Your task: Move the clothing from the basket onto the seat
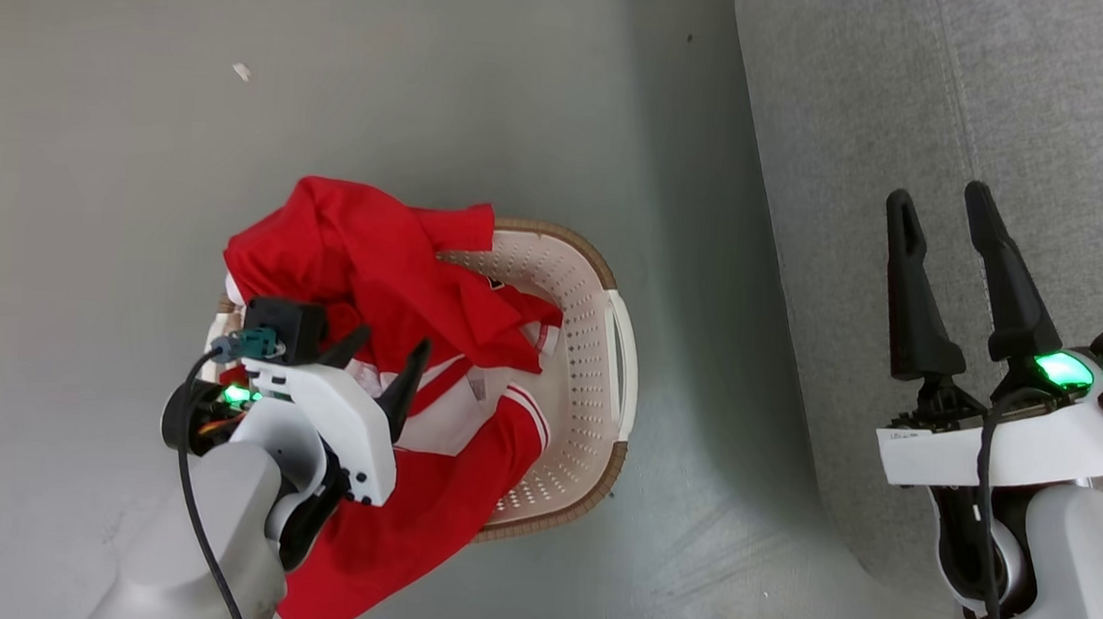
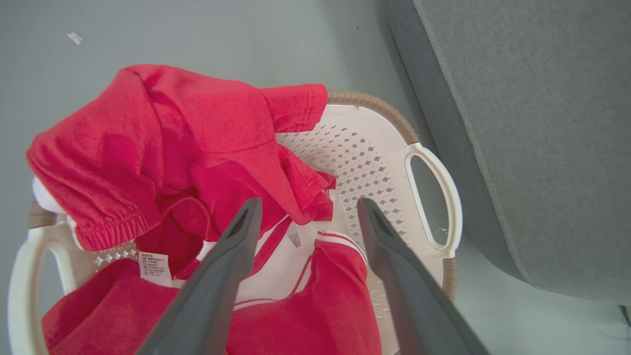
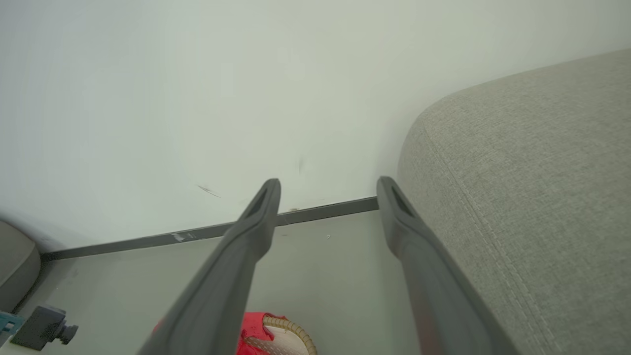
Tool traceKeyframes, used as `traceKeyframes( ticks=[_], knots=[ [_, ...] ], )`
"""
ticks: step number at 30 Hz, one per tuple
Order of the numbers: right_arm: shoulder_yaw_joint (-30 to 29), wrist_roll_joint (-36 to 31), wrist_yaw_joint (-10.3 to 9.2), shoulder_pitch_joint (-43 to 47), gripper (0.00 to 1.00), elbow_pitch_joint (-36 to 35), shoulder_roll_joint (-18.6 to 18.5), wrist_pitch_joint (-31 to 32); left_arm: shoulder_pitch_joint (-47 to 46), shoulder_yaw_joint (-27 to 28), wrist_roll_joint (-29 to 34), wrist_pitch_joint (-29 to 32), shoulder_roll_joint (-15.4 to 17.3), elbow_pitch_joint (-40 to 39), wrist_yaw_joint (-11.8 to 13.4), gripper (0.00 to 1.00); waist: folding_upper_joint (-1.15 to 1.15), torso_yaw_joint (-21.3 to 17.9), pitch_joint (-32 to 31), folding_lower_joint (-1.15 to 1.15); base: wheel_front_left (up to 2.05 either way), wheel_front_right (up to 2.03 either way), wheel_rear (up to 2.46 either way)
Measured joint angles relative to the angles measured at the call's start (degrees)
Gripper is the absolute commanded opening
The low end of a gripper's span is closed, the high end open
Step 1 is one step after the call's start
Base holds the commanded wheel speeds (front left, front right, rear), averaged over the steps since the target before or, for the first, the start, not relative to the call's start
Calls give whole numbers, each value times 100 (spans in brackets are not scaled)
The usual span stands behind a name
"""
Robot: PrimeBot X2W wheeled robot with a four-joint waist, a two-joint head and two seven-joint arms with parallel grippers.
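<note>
Red and white clothing (image 1: 389, 279) (image 2: 187, 148) fills the cream basket (image 1: 596, 371) (image 2: 434, 197) on the floor and spills over its near and far rims. My left gripper (image 1: 388, 356) (image 2: 308, 207) hovers just above the pile, open, with nothing between its fingers. The big grey seat (image 1: 964, 105) (image 2: 532, 123) (image 3: 532, 197) stands to the right of the basket. Over the seat's edge my right gripper (image 1: 942, 211) (image 3: 328, 190) is open and empty, pointing toward the wall. A sliver of the clothing (image 3: 251, 328) and basket rim (image 3: 291, 328) appears low in the right wrist view.
Grey floor (image 1: 432, 78) surrounds the basket, with a small scrap (image 1: 241, 71) on it. A white wall (image 3: 197, 98) with a dark baseboard (image 3: 148, 240) lies beyond. Another grey cushion corner (image 3: 15, 256) sits at the far left.
</note>
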Motion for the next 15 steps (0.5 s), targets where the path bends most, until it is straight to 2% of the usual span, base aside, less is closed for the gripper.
traceKeyframes(
  ticks=[9, 15],
  knots=[
    [12, 132, 0, -249, 100, -192, 2, -1, -429, 7, -7, 136, -2, 309, 0, 100, 0, -152, 429, 0, 0, 0, 0],
    [-33, 222, 0, -351, 100, -357, 3, -2, -656, 43, -7, 272, 110, 603, 1, 100, 0, -279, 733, 0, 0, 0, 0]
  ],
)
